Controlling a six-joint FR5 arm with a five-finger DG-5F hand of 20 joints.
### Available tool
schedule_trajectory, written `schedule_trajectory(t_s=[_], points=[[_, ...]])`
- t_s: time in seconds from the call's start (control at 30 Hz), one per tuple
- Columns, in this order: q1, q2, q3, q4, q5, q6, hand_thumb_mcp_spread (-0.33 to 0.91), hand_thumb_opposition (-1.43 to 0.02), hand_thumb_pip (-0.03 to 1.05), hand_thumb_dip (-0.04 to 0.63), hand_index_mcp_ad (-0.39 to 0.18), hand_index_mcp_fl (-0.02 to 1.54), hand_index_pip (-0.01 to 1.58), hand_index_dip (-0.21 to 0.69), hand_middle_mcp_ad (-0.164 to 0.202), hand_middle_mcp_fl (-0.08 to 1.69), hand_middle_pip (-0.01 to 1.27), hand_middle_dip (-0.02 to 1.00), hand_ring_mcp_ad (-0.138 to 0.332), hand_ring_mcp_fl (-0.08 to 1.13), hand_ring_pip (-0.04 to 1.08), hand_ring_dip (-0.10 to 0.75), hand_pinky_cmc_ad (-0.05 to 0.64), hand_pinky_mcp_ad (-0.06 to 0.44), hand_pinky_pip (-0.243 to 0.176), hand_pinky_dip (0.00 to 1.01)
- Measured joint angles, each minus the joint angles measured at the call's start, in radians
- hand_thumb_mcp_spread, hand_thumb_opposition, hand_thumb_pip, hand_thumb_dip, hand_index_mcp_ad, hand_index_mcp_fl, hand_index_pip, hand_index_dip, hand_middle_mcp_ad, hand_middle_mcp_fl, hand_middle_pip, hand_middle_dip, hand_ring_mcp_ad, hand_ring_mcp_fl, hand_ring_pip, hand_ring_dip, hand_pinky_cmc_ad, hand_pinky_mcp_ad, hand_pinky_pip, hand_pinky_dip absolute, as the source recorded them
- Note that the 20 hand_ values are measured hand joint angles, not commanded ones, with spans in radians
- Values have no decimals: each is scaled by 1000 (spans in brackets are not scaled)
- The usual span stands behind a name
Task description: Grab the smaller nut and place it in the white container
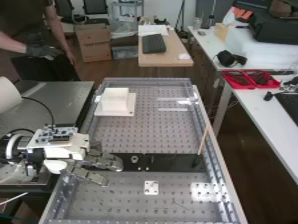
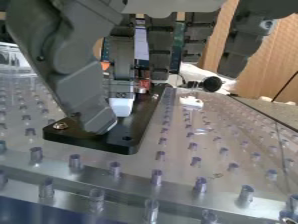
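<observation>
1. You have the hand point(image 1: 103, 160) low over the left end of the black bar point(image 1: 169, 162), near the bench's left edge.
2. In your wrist view, the hand point(image 2: 83, 92) comes down at the bar's end, between you and part of its top, near a screw point(image 2: 60, 125).
3. You cannot tell from here whether its fingers are wide or narrow, or whether they hold the smaller nut.
4. Your white container point(image 1: 116, 99) stands upright on a white plate point(image 1: 126, 113) at the bench's point(image 1: 229, 200) far left corner, well apart from the hand.
5. The bearing point(image 1: 134, 159) sits on the bar, just beside the hand.
6. A thin stick point(image 1: 203, 142) leans near the bench's right edge.
</observation>
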Motion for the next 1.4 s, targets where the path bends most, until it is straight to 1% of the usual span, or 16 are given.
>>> schedule_trajectory(t_s=[0.33, 0.43, 0.63, 0.7, 1.27, 1.37, 1.4], points=[[0, -1, 1, 0, -6, 2, 401, -846, 803, 230, -101, 21, 1550, 169, 75, 195, 124, 246, 126, -2, 99, 124, 312, 293, 37, 185], [-1, 0, 1, 2, -9, 5, 398, -846, 798, 223, -101, 42, 1550, 173, 75, 195, 124, 246, 126, -2, 99, 124, 312, 293, 37, 185], [-2, 1, 0, 4, -11, 7, 401, -846, 798, 223, -101, 110, 1546, 145, 75, 202, 124, 246, 126, -2, 99, 124, 312, 293, 37, 185], [-3, 0, 1, 4, -11, 7, 398, -846, 798, 223, -89, 131, 1545, 143, 75, 218, 124, 246, 126, -2, 99, 124, 312, 293, 37, 185], [-6, -3, 4, 9, -15, 10, 380, -846, 798, 222, -87, 176, 1541, 141, 75, 218, 124, 246, 127, -2, 99, 124, 312, 295, 37, 185], [-7, -3, 3, 12, -16, 11, 380, -836, 761, 225, -86, 215, 1541, 141, 75, 218, 124, 246, 127, -2, 99, 124, 312, 295, 37, 180], [-7, -3, 3, 12, -16, 12, 380, -840, 761, 225, -87, 215, 1541, 141, 75, 218, 124, 246, 127, -2, 99, 124, 312, 295, 51, 185]])
